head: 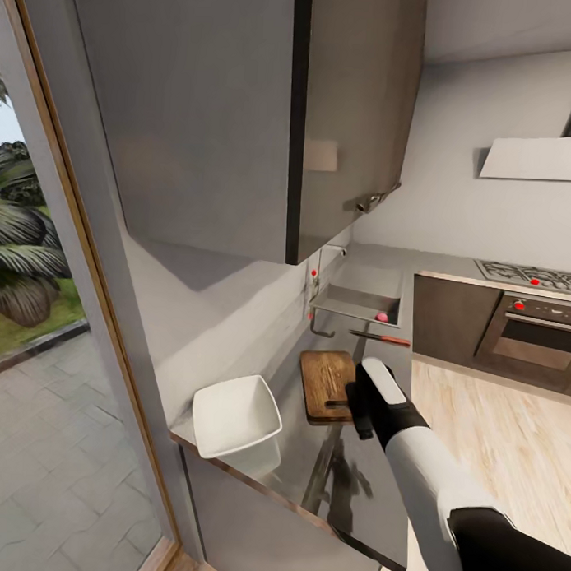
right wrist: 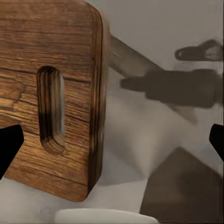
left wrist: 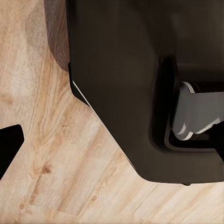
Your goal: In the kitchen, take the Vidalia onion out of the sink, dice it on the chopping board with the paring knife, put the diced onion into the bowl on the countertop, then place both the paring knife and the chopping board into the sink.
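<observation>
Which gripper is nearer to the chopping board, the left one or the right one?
Right. The right gripper hovers at the chopping board's handle-hole end. The left gripper hangs over the wood floor, away from the board.

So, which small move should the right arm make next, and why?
Probably it should lower the right gripper toward the near end of the chopping board. Its fingers are spread open and hold nothing, the board's handle slot sits between them, and the board lies flat on the countertop. The paring knife lies farther off, by the sink.
</observation>
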Motion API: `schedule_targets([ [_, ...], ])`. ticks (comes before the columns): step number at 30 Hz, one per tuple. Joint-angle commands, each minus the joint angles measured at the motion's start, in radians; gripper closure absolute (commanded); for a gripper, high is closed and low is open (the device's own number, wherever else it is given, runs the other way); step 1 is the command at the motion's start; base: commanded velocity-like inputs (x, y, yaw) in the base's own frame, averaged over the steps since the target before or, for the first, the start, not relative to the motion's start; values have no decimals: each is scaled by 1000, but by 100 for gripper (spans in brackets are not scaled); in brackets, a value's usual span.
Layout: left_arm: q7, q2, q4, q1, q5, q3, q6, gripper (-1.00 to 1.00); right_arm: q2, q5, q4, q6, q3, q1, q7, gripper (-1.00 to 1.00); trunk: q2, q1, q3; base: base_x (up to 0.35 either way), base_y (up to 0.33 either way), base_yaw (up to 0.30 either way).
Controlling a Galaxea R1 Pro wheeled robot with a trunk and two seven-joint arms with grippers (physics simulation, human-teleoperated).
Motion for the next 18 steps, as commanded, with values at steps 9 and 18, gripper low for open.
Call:
schedule_targets([
  [9, 0, -4, -2, 0, 0, 0, -1, -100, 0, -6, -2, -17, 2, -21, -62, -100, -2, 1, -2, 0, 0, 0],
  [18, 0, -5, -2, 0, 0, 0, -1, -100, 1, -7, -2, -19, 3, -23, -65, -100, -2, 1, -2, 93, 70, 0],
])
